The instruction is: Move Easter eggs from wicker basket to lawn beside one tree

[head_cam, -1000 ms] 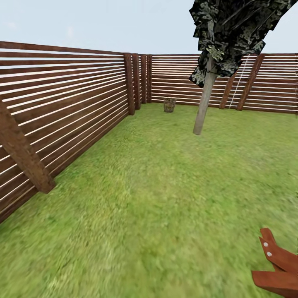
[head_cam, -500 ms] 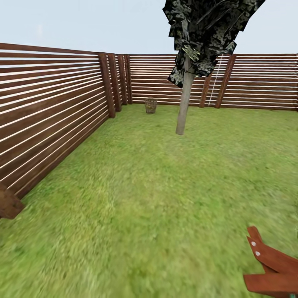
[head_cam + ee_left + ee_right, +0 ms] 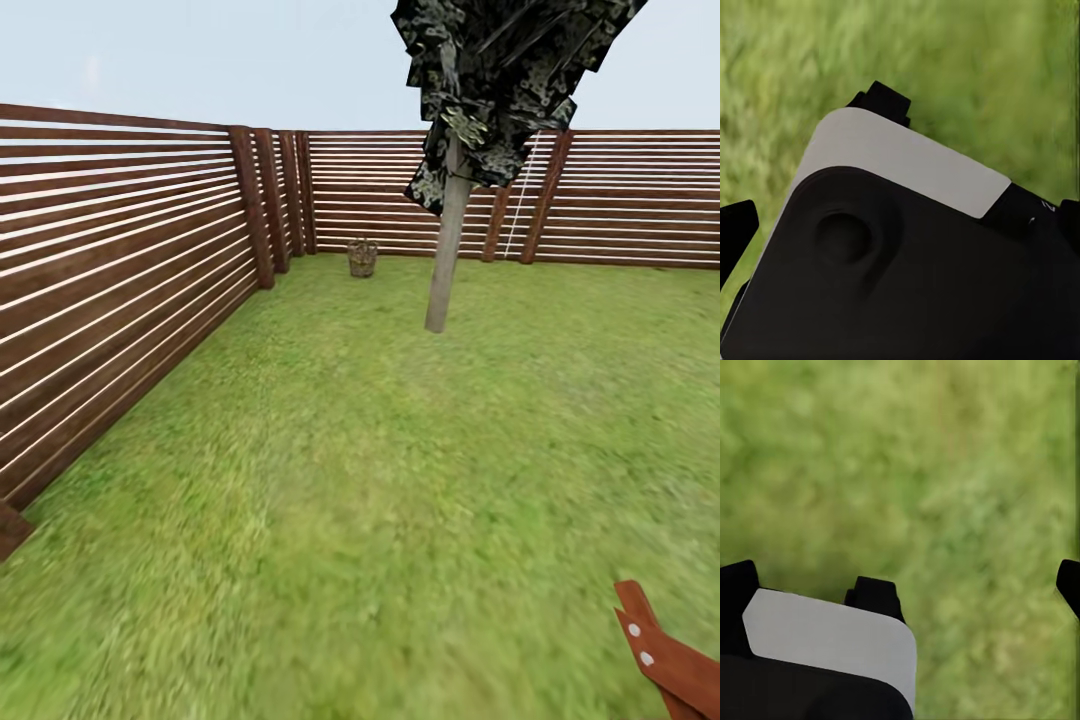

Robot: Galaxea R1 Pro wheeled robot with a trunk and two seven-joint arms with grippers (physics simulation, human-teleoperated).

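Jaws on both arms are hanging over blurred grass, and I cannot tell whether either pair is open or closed. Far across the lawn (image 3: 380, 470), the wicker basket (image 3: 362, 258) is sitting near the fence (image 3: 120, 260) corner, apart from the tree (image 3: 447, 240).

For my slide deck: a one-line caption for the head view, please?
Fenced garden: wicker basket on the lawn near the fence corner, pale-trunked tree to its right.

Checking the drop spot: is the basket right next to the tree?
No, the basket stands back by the fence, with open lawn between it and the tree.
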